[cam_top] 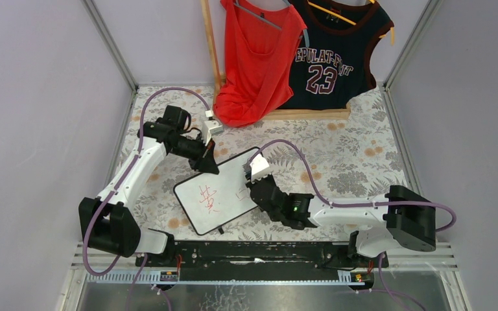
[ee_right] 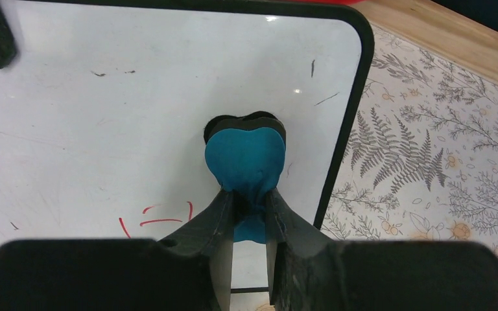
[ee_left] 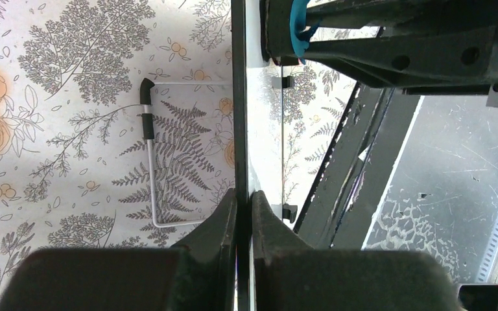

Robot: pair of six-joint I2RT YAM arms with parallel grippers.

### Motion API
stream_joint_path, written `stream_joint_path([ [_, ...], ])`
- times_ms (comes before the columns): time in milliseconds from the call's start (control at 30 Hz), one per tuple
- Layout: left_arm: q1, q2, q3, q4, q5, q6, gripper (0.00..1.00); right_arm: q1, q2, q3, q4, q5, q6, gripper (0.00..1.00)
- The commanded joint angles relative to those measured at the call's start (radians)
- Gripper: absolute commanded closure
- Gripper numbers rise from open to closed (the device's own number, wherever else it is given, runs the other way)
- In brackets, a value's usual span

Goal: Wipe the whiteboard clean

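Blue eraser [ee_right: 245, 155] pinched in right gripper [ee_right: 249, 194], set against whiteboard [cam_top: 224, 191] at centre frame, long axis lower-left to upper-right. Lower-left of the eraser, red strokes [cam_top: 209, 198]. Left gripper [cam_top: 207, 162] clamped on upper-left edge; right arm nearer.

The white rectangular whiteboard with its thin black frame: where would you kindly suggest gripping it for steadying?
Pinch the whiteboard's thin upper-left edge from the left side, as the left gripper does. The flat board slips between the jaws there, and the red writing is left clear for the blue eraser.
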Motion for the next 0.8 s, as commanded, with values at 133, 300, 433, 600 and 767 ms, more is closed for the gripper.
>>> stream_joint_path([
  [133, -0.035, 0.038, -0.063, -0.093, -0.101, 0.08, 1.0, 0.017, -0.013, 0.0, 0.027, -0.035, 0.049, 1.0],
  [300, -0.035, 0.044, -0.061, -0.09, -0.105, 0.08, 1.0, 0.104, 0.098, 0.089, 0.048, -0.065, 0.049, 1.0],
  [433, -0.035, 0.046, -0.062, -0.085, -0.102, 0.077, 1.0, 0.161, 0.186, 0.164, 0.051, -0.094, 0.06, 1.0],
  [600, -0.035, 0.042, -0.063, -0.085, -0.106, 0.078, 1.0, 0.168, 0.181, 0.138, 0.048, -0.079, 0.099, 1.0],
  [767, -0.034, 0.039, -0.066, -0.085, -0.107, 0.079, 1.0, 0.132, 0.064, 0.021, -0.003, 0.007, 0.124, 1.0],
])
